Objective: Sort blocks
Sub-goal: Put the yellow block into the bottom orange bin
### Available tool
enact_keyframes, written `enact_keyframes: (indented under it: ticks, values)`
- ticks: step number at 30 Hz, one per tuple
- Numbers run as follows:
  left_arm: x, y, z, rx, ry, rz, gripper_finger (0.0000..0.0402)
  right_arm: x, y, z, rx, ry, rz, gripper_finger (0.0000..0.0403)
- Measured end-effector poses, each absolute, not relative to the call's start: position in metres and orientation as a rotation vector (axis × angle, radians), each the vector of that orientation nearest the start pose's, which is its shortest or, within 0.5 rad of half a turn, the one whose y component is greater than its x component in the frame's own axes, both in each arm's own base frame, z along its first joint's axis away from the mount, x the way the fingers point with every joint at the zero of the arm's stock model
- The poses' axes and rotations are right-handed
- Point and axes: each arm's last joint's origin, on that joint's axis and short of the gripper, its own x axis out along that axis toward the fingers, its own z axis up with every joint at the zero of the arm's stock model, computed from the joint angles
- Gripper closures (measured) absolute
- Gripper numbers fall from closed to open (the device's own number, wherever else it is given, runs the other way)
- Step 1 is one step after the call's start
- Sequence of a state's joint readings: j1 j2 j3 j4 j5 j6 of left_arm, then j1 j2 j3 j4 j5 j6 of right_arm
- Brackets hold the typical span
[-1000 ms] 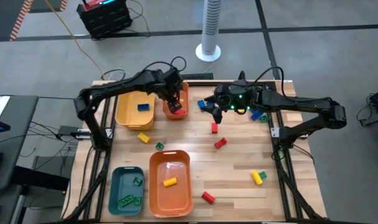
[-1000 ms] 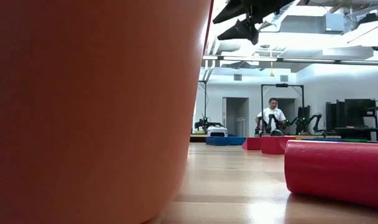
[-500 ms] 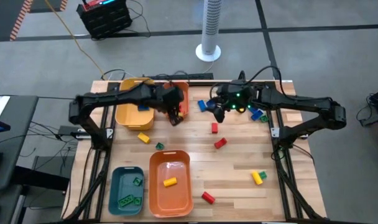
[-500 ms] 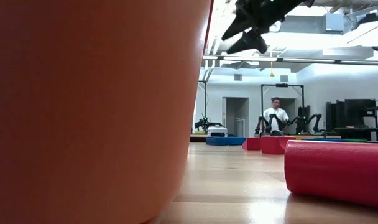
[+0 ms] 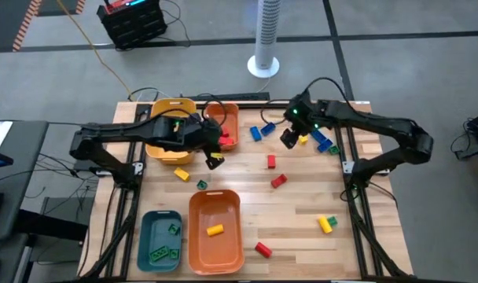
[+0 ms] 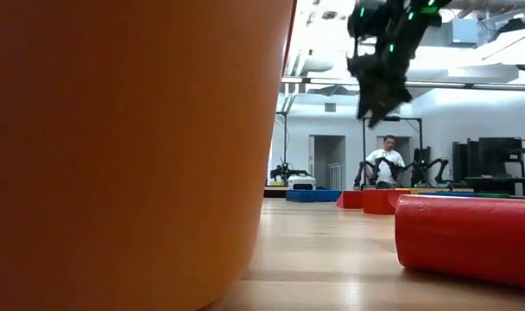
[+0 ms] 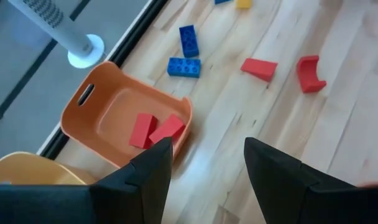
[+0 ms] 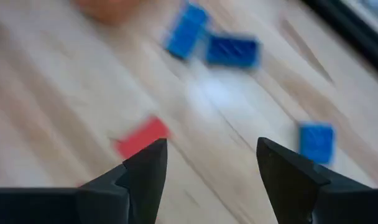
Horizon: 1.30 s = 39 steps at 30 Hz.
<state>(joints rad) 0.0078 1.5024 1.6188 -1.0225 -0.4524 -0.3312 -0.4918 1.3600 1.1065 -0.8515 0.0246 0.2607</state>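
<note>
Left gripper (image 5: 213,159) backed off small orange bin (image 5: 230,119) toward 7 o'clock, open, empty; right gripper (image 5: 289,139) lowered, open, empty.

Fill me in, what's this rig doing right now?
Two arms are sorting toy blocks into bins by colour. The left gripper is open and empty, beside the small orange bin that holds two red blocks. The right gripper is also open and empty, above the table's far side near the loose blue blocks. Red blocks and yellow ones still lie loose on the table.
</note>
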Motion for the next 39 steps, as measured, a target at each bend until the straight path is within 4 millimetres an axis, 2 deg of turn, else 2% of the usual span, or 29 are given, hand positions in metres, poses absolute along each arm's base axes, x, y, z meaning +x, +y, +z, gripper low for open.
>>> enact_keyframes:
  ticks: [7, 12, 19, 28, 34, 39]
  values:
    - [0.288, 0.015, 0.385, -0.135, 0.808, 0.586, 0.0208, 0.223, -0.165, 0.217, 0.659, 1.321, -0.764, 0.0143]
    - [0.283, 0.009, 0.381, -0.152, 0.862, 0.596, 0.0208, 0.218, -0.179, 0.198, 0.703, 1.409, -0.821, 0.0143]
    - [0.278, 0.001, 0.378, -0.168, 0.907, 0.612, 0.0208, 0.219, -0.185, 0.195, 0.66, 1.382, -0.835, 0.0143]
    - [0.277, 0.001, 0.378, -0.172, 0.901, 0.631, 0.0208, 0.21, -0.173, 0.166, 0.683, 1.409, -0.827, 0.0143]
    - [0.277, 0.001, 0.378, -0.164, 0.9, 0.636, 0.0208, 0.209, -0.17, 0.153, 0.689, 1.359, -0.837, 0.0144]
    - [0.277, 0.001, 0.378, -0.165, 0.9, 0.636, 0.0208, 0.211, -0.171, 0.151, 0.68, 1.331, -0.835, 0.0184]
